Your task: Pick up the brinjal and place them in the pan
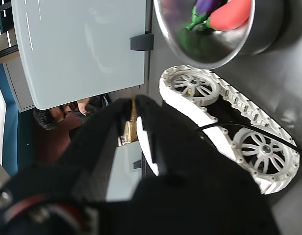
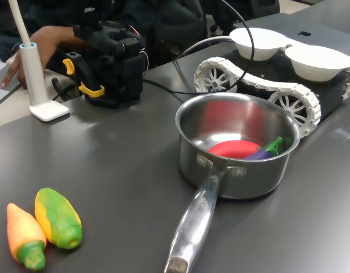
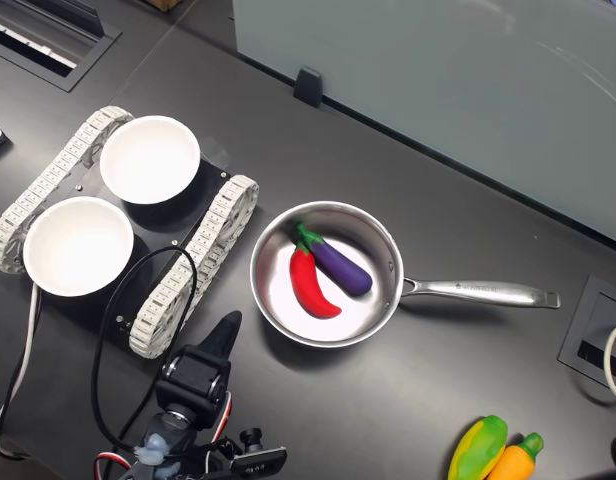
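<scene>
Retreating seems apt: brinjal (image 3: pixel 342 269) sits in pan (image 3: pixel 273 305) — gripper (image 3: pixel 224 335) narrow, empty, near pan's left in second exterior view.

1. Round, deep stainless-steel pan (image 3: pixel 388 262): polished, mirror-bright wall and long metal handle.
2. Small purple brinjal (image 3: pixel 342 267) with green cap: smooth, glossy, plastic-looking.
3. Curved red toy chilli (image 3: pixel 310 285): smooth, soft sheen.
4. Dark grey table (image 3: pixel 468 380): matt, smooth.
5. Two round white bowls (image 3: pixel 149 158): matt.
6. White toothed vehicle tracks (image 3: pixel 193 270): matt plastic.
</scene>
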Robot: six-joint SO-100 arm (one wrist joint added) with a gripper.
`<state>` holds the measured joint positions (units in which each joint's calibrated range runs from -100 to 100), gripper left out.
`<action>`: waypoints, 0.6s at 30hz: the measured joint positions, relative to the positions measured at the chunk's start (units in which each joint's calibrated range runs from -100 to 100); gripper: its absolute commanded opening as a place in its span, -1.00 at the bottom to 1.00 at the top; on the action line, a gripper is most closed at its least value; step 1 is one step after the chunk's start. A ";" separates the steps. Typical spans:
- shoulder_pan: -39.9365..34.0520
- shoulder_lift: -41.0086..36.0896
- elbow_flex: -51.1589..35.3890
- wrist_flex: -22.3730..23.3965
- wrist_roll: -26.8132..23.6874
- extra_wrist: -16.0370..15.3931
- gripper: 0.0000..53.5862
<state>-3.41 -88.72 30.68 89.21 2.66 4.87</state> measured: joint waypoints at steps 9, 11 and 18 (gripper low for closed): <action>2.53 -5.13 9.41 1.19 1.07 -0.55 -1.00; 2.53 -5.98 11.86 1.70 1.17 -0.55 -1.00; 2.86 -6.57 20.18 1.70 1.27 -0.55 -1.00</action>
<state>-0.55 -95.29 50.86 90.91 3.93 4.32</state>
